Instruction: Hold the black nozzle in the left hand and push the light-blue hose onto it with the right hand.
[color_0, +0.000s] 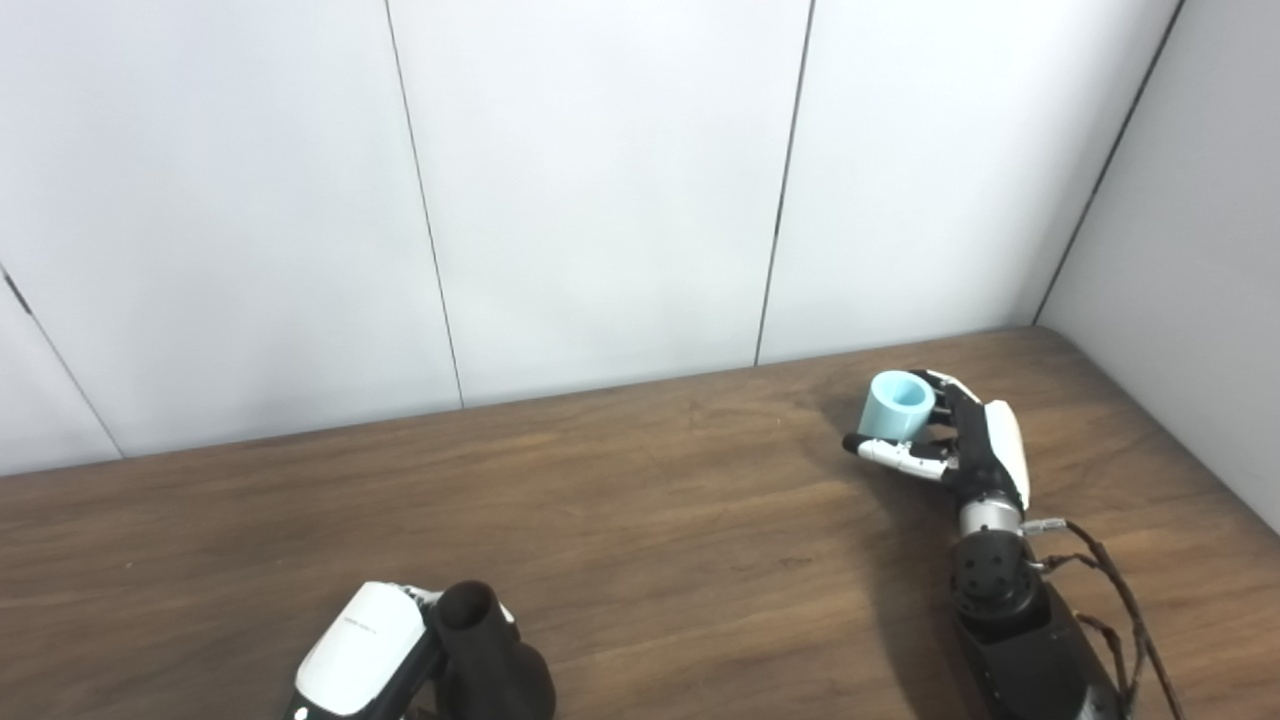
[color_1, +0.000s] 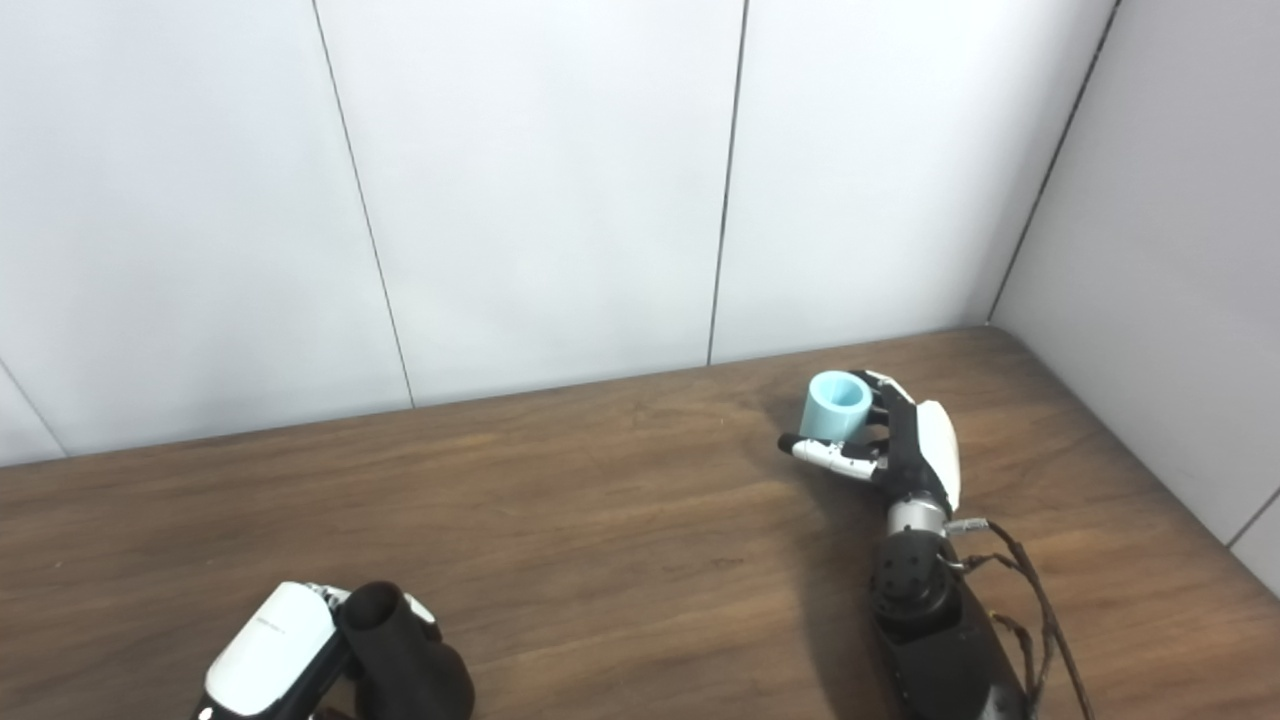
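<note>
Black nozzle (color_0: 490, 650), lower left, is gripped by left hand (color_0: 365, 650), mouth upward to receive. Right hand (color_0: 960, 440), right of frame, clasps light-blue hose (color_0: 895, 405), well apart.

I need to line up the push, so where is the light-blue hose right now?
The light-blue hose sits in the right robot hand, far right on the table near the back wall, well apart from the black nozzle.

black nozzle (color_0: 495, 655) base off-frame
</note>
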